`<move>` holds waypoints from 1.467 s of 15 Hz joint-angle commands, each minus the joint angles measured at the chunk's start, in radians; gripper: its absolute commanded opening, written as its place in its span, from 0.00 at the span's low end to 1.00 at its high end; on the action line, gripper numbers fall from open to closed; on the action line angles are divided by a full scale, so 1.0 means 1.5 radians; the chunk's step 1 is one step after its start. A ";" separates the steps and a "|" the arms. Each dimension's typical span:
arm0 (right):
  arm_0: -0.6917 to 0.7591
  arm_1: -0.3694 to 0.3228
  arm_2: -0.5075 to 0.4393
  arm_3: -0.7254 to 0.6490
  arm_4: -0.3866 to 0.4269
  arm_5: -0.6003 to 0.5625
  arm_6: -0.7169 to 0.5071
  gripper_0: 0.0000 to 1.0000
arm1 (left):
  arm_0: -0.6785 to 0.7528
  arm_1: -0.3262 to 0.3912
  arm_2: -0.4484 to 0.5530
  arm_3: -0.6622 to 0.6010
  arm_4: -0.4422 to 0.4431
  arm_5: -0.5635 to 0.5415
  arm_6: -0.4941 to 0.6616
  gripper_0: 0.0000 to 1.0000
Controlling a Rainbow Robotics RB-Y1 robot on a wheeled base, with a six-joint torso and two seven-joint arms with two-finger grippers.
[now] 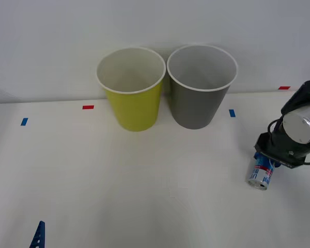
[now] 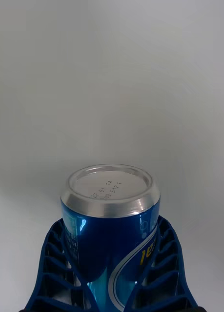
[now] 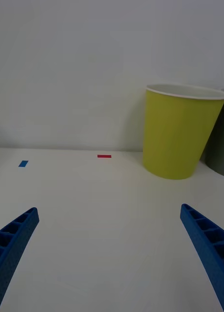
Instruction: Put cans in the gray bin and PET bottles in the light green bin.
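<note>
Here we look down on a white table (image 1: 144, 196) set against a pale wall. Our landmark is the gray bin (image 1: 200, 87), a tall tapered wastebasket with a white rim, standing upright at the back of the table. Touching or nearly touching it on its left side stands the light green bin (image 1: 133, 89), of like size and also upright; both show pale insides.

Well apart from the gray bin, forward and to its right, we find our right gripper (image 1: 263, 164) lowered to the tabletop. Its blue ribbed fingers (image 2: 163, 265) are closed in on either side of the can (image 1: 260, 173), a small blue can with white and red marks, which lies tilted with one silver end toward us.

Far from the gray bin, at the near left corner, our left gripper (image 1: 37, 236) hangs above the table with its fingers (image 3: 205, 240) spread wide, holding nothing.

Small red and blue tape marks (image 1: 88, 107) dot the table beside the bins.
</note>
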 commanded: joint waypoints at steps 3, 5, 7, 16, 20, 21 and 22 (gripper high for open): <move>0.124 0.067 -0.139 -0.180 0.089 0.025 0.153 0.00 | 0.000 0.000 0.000 0.000 0.000 0.000 0.000 1.00; 0.163 0.108 -0.199 -0.259 0.105 0.052 0.204 0.00 | 0.000 0.000 0.000 0.000 0.000 0.000 0.000 1.00; 0.194 0.149 -0.241 -0.321 0.147 0.051 0.282 0.00 | 0.000 0.000 0.000 0.000 0.000 0.000 0.000 1.00; 0.243 0.295 -0.319 -0.503 0.277 0.012 0.616 0.00 | 0.000 0.000 0.000 0.000 0.000 0.000 0.000 1.00; 0.243 0.338 -0.335 -0.548 0.291 -0.009 0.714 0.00 | 0.000 0.000 0.000 0.000 0.000 0.000 0.000 1.00; 0.243 0.349 -0.338 -0.558 0.290 -0.011 0.724 0.00 | 0.000 0.000 0.000 0.000 0.000 0.000 0.000 1.00; 0.243 0.357 -0.338 -0.572 0.292 -0.010 0.725 0.00 | 0.000 0.000 0.000 0.000 0.000 0.000 0.000 1.00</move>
